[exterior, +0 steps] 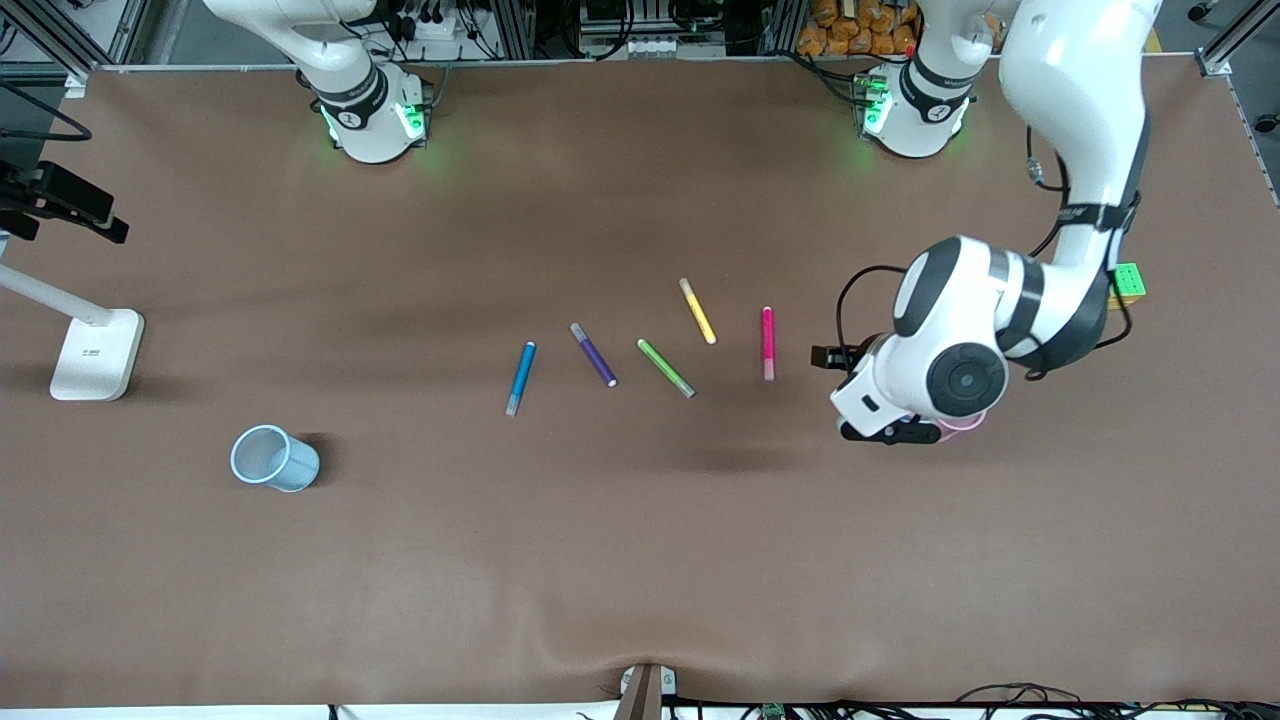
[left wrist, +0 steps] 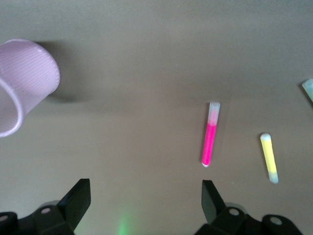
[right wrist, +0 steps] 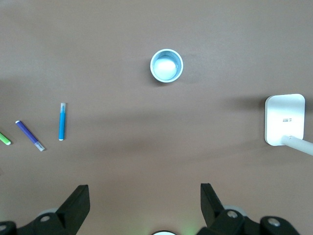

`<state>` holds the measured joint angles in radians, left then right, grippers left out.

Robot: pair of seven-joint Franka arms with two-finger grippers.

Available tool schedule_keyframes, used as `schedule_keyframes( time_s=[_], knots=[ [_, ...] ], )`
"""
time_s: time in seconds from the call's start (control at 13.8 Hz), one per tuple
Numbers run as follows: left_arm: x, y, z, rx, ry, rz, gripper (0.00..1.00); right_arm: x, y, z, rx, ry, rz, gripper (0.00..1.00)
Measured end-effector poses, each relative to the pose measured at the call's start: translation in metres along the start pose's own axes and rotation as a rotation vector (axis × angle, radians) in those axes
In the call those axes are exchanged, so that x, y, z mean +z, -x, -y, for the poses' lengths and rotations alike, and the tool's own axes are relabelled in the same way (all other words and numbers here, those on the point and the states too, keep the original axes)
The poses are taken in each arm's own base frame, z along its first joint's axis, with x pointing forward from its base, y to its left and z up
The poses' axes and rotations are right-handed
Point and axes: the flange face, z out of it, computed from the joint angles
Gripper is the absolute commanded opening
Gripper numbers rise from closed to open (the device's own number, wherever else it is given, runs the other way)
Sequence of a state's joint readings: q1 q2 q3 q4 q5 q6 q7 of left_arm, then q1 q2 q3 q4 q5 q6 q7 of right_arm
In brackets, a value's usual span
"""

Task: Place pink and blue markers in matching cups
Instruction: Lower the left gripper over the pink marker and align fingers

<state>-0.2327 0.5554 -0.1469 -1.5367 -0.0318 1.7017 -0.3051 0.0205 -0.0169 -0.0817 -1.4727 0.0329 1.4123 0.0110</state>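
The pink marker [exterior: 768, 343] lies on the table, pale end nearer the front camera; it also shows in the left wrist view [left wrist: 210, 141]. The pink cup [exterior: 965, 424] is mostly hidden under the left arm's hand and shows in large part in the left wrist view [left wrist: 24, 83]. My left gripper [exterior: 893, 431] [left wrist: 145, 205] is open and empty, over bare table between the pink marker and the pink cup. The blue marker [exterior: 520, 378] [right wrist: 62, 122] lies toward the right arm's end. The blue cup [exterior: 272, 458] [right wrist: 167, 65] stands upright, nearer the front camera. My right gripper [right wrist: 145, 205] is open and empty, held high, at the left edge of the front view.
Purple [exterior: 593, 354], green [exterior: 665, 367] and yellow [exterior: 697, 311] markers lie between the blue and pink markers. A white lamp base [exterior: 95, 355] stands at the right arm's end. A yellow-green cube [exterior: 1128, 282] sits by the left arm's elbow.
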Motion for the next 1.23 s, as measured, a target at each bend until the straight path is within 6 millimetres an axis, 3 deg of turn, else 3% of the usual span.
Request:
schedule_keyframes(
  time_s=[0.22,0.51,0.8,0.94,1.23],
  knots=[
    [0.031,-0.011,-0.013,-0.045,-0.006,0.022,1.0,0.0,0.0,0.0,0.0,0.0,0.0,1.0],
    [0.058,-0.019,-0.035,-0.048,-0.01,0.02,0.98,0.0,0.0,0.0,0.001,0.0,0.0,1.0],
    [0.078,-0.019,-0.059,-0.077,0.051,0.042,0.88,0.0,0.0,-0.002,0.004,-0.008,0.0,1.0],
    [0.09,-0.02,-0.074,-0.097,0.054,0.038,0.77,-0.001,-0.001,-0.002,0.004,-0.011,-0.005,1.0],
    [0.125,-0.024,-0.086,-0.097,0.044,0.056,0.66,-0.001,-0.001,-0.001,0.001,-0.016,-0.011,1.0]
  ],
)
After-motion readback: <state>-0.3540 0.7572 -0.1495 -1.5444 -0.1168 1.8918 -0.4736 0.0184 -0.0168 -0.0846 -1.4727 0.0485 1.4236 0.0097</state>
